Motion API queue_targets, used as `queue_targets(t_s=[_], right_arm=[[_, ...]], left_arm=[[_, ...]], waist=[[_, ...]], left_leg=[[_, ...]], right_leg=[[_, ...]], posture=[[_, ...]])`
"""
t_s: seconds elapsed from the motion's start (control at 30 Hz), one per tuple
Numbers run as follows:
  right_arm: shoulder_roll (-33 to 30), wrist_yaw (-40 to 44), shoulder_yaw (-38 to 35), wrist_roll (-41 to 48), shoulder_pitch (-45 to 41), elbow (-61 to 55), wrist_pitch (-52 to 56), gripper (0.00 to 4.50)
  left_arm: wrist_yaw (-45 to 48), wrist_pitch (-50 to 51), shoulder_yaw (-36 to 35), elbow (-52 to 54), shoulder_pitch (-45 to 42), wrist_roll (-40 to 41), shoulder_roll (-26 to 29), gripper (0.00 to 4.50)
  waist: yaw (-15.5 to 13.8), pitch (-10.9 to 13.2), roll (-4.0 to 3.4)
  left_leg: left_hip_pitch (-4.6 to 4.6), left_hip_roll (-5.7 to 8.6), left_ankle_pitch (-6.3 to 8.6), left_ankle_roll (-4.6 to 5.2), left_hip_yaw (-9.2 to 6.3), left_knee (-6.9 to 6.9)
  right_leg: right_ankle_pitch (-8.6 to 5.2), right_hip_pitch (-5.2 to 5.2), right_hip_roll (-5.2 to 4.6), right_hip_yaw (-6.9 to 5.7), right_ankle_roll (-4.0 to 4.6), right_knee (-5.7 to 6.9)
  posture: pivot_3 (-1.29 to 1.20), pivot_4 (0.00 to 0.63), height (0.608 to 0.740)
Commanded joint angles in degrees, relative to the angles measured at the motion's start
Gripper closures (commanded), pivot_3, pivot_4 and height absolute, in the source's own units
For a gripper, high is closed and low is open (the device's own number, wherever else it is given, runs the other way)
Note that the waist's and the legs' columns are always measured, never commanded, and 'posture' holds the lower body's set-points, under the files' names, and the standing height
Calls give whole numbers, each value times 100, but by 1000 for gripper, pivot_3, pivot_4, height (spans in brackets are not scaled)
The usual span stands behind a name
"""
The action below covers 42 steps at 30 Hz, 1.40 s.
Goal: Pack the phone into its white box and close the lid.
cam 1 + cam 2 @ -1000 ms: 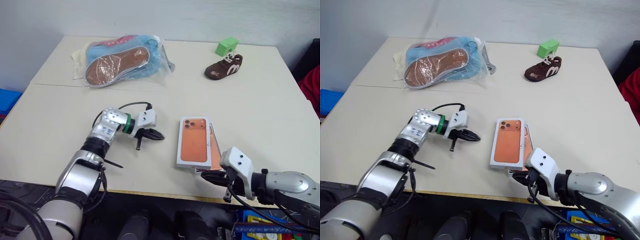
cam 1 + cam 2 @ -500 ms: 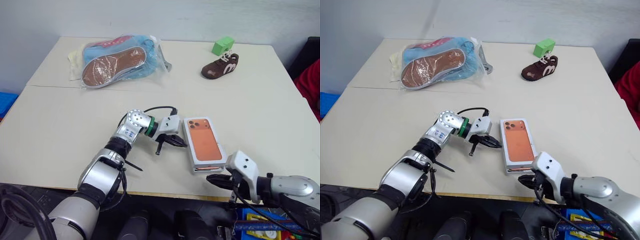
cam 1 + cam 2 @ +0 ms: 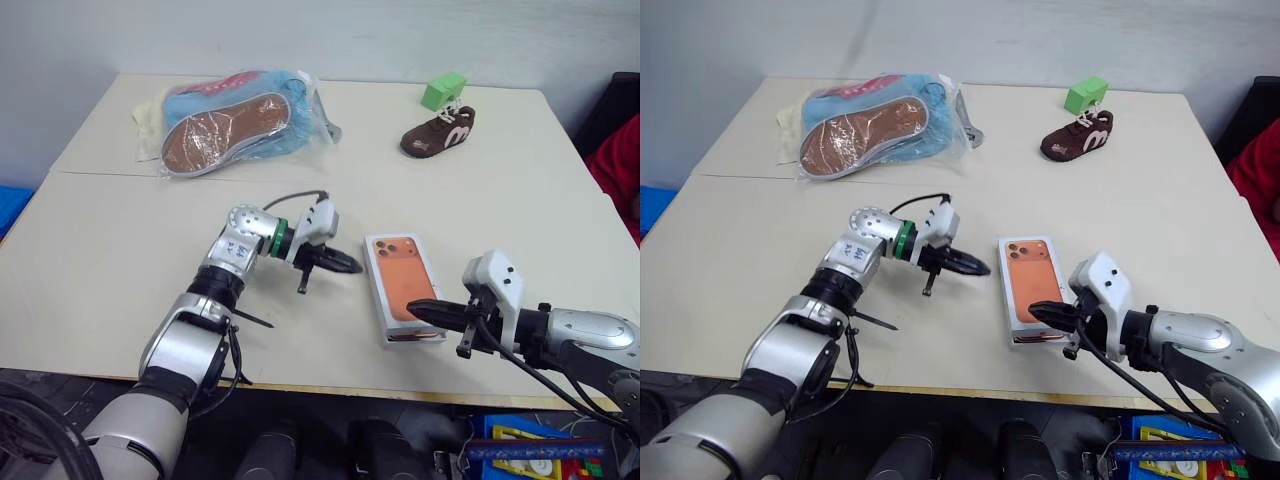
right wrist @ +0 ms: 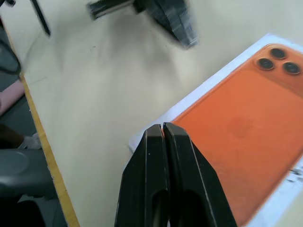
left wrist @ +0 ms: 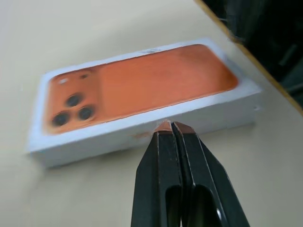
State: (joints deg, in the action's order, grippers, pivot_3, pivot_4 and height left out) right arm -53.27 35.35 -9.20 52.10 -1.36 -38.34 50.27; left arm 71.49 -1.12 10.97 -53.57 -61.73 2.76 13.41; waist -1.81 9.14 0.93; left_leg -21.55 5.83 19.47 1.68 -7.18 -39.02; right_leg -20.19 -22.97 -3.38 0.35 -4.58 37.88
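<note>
Robot test room: plain table [image 3: 120, 250], bare wall [image 3: 350, 35], scattered shoe props [image 3: 437, 132].

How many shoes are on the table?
2: a brown shoe at the far right beside a green block, and a bagged shoe, sole up, at the far left. The bag may hide more.

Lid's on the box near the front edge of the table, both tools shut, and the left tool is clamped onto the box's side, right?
Not quite. The left wrist view shows the left tool shut on nothing, its tips just short of the box's side. The lid is on the box, near the table's front edge, and the right tool is also shut.
</note>
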Motion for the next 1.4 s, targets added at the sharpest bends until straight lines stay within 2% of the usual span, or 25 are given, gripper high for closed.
queue_targets(t_s=[0.03,0.17,0.47,0.8,0.87,1.0,1.13,1.27,1.4], right_arm=[[-62,157,-134,124,105,-315,19,4447],[-5,28,-251,139,409,-552,62,4447],[135,-380,-451,132,1020,-925,75,4447],[216,-440,-550,-216,1557,-941,-97,4447],[257,-361,-640,-109,1551,-952,-144,4447],[420,-492,-1030,413,1209,-766,-111,4447],[198,-355,-597,-316,1294,-507,-119,4447],[44,-304,203,-1359,1347,-150,-472,4447],[64,-360,746,-2271,1452,198,-987,4447]], left_arm=[[-1274,-411,-162,-941,-617,-315,-189,4500],[-2305,-604,-207,-1724,-1005,-576,-496,4500],[-2712,-827,-63,-2210,-1034,-1130,-1013,4500],[-1494,-1351,-309,-2065,-979,-1015,-1012,4500],[-1404,-1501,-318,-2039,-980,-1050,-951,4500],[-673,-1152,-845,-1850,-1134,-450,-781,4500],[-55,-1161,-687,-1534,-954,-465,-1003,4500],[-444,-1252,-299,-1460,-740,-837,-1313,4500],[-835,-1369,327,-1585,-503,-1492,-1263,4500]], waist=[[-8,1,2],[-4,2,4],[33,4,9],[26,4,10],[26,4,10],[47,6,14],[19,5,13],[12,3,17],[52,-12,43]], left_leg=[[-1,7,1,2,-1,-2],[-1,24,8,15,-2,-1],[-11,31,9,16,10,-6],[-11,34,9,16,13,-8],[-11,34,8,16,13,-8],[-10,33,8,15,14,-9],[-9,35,8,14,9,-8],[-9,47,9,17,3,-12],[-1,47,10,17,6,-12]], right_leg=[[0,-3,-6,-1,-1,7],[4,-9,-17,1,-7,10],[6,-40,-20,8,-11,27],[6,-55,-21,8,-11,48],[6,-55,-21,7,-11,49],[6,-56,-20,7,-11,49],[6,-60,-20,4,-10,53],[6,-60,-29,5,-11,60],[6,-58,-26,9,-11,58]], posture=[[0,150,740],[0,150,740],[0,150,740],[0,150,740],[0,150,740],[0,150,740],[0,150,740],[0,150,740],[0,150,740]])
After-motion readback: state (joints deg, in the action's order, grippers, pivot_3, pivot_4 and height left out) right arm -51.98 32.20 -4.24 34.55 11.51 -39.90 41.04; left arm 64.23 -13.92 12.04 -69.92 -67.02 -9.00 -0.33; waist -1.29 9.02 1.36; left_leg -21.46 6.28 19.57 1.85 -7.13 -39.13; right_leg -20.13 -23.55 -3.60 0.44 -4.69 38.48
